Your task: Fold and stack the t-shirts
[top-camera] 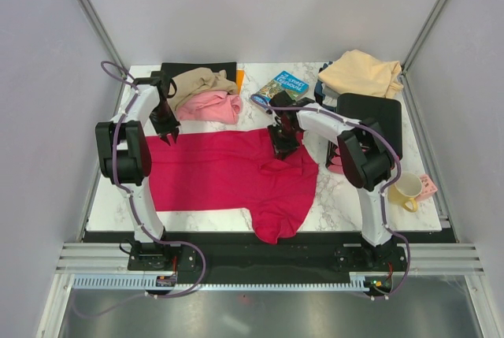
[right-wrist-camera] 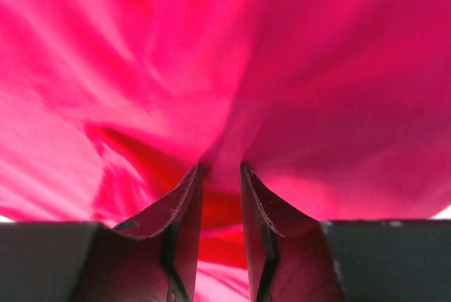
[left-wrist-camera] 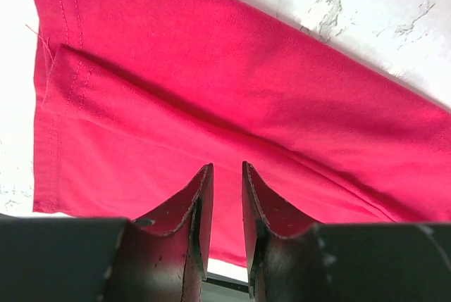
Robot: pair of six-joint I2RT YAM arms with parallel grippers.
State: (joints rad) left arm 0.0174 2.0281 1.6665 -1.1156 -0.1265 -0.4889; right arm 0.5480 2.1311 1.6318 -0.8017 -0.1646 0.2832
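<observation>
Right gripper (right-wrist-camera: 220, 170) pinching crimson t-shirt (right-wrist-camera: 296, 70), bunched

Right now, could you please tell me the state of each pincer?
Left pincer: over the crimson t-shirt, jaws narrow; it holds nothing.
Right pincer: closed on the crimson t-shirt.

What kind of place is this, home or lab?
Probably a robotics lab cell: white panels in aluminium framing enclose a marble-look table, with two robot arms bolted at its near edge and a crimson t-shirt laid out.
</observation>
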